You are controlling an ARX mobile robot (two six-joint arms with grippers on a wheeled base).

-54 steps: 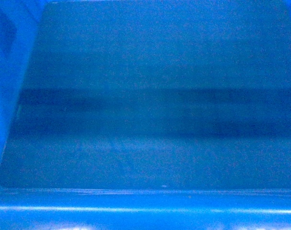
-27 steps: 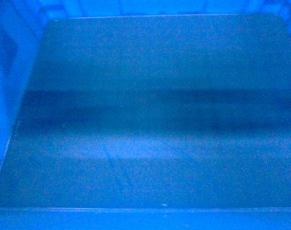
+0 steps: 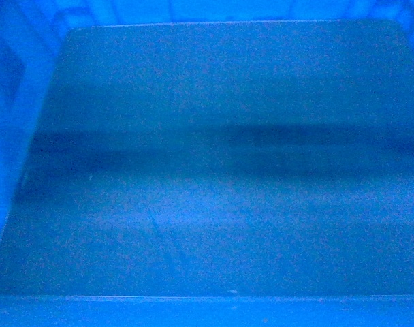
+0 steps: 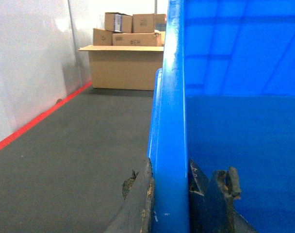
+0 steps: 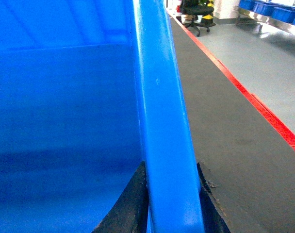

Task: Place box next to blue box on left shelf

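Two grippers, left (image 4: 169, 194) and right (image 5: 169, 194), clamp opposite rims of the box (image 3: 207, 170); stiff, smooth, likely slippery

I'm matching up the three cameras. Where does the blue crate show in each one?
Head: the blue crate fills the whole picture, floor seen from above.
Left wrist: its side wall rim runs up the middle, interior on the right, with the left gripper clamped on the rim.
Right wrist: its other rim runs up the middle, interior on the left, right gripper clamped on it.
Shared landmark: the crate's blue floor.
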